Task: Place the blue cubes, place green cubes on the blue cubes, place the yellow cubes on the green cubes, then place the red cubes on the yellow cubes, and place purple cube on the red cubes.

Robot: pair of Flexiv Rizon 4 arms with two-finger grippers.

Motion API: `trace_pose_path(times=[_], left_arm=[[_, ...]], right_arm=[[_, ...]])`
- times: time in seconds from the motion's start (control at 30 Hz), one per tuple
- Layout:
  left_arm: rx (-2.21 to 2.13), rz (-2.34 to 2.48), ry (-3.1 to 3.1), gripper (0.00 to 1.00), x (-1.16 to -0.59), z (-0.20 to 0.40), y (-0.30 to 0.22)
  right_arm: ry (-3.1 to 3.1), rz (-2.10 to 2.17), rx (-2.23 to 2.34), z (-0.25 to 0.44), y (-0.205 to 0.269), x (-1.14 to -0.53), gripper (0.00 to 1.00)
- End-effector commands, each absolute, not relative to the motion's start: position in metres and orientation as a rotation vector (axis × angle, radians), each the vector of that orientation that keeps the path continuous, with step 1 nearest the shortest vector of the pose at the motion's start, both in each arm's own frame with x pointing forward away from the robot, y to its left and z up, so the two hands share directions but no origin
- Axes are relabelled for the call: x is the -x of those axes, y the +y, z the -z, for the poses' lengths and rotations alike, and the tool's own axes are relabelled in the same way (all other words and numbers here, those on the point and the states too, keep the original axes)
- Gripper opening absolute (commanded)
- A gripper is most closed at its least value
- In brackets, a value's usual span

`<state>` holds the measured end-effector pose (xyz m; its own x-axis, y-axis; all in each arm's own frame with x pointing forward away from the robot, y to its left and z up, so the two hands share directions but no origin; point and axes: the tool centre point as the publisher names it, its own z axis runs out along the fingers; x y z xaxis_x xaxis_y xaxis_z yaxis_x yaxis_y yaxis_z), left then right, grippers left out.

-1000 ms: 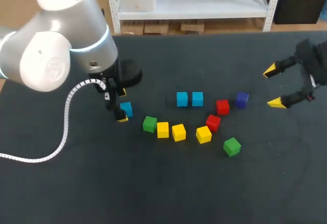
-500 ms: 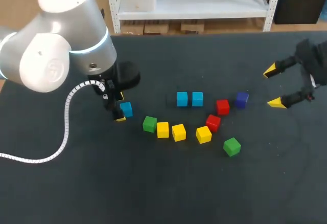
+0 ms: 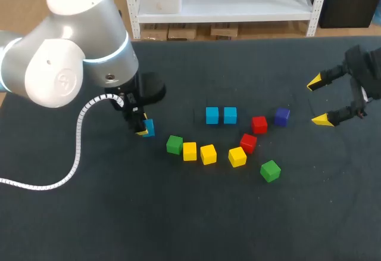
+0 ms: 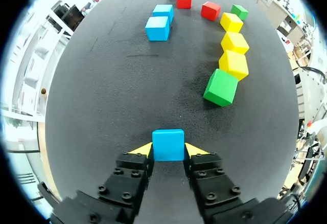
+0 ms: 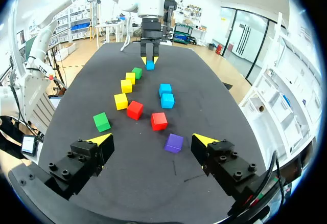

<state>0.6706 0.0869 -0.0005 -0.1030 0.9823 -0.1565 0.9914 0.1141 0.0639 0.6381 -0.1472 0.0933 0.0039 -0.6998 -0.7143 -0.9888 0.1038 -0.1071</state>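
Note:
My left gripper point(image 3: 143, 128) stands at the left of the table, shut on a blue cube point(image 4: 168, 144) that rests on the dark mat; both yellow tips press its sides. Two more blue cubes point(image 3: 212, 115) point(image 3: 230, 115) sit side by side mid-table. A green cube point(image 3: 174, 145) heads a curved row of yellow cubes point(image 3: 189, 151) point(image 3: 208, 154) point(image 3: 237, 157). Two red cubes point(image 3: 259, 124) point(image 3: 248, 143), a purple cube point(image 3: 282, 116) and a second green cube point(image 3: 270, 170) lie further right. My right gripper point(image 3: 317, 101) hangs open at the right, nothing between its fingers.
The dark table mat point(image 3: 178, 213) is bare along the front and in the far middle. A white cable point(image 3: 77, 148) loops from my left arm over the left side of the table.
The left gripper's fingers have closed in from wide open onto the blue cube's sides. The cube has stayed on the mat. The right arm has not moved.

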Motion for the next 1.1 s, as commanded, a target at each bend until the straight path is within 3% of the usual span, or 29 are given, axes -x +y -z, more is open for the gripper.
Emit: trace_pose_path(times=[0.03, 0.4, 1.1], left_arm=[[-2.018, 0.086, 2.181, 0.0, -0.67, -0.009, 0.086], [-2.168, 0.094, 1.96, 0.0, -0.678, -0.039, 0.061], [-2.208, 0.111, 1.969, 0.0, -0.698, -0.025, 0.022]], right_arm=[[1.754, -0.59, 1.655, -0.092, -0.147, -0.639, 1.0], [1.754, -0.59, 1.655, -0.092, -0.147, -0.639, 1.0], [1.754, -0.59, 1.655, -0.092, -0.147, -0.639, 1.0]])
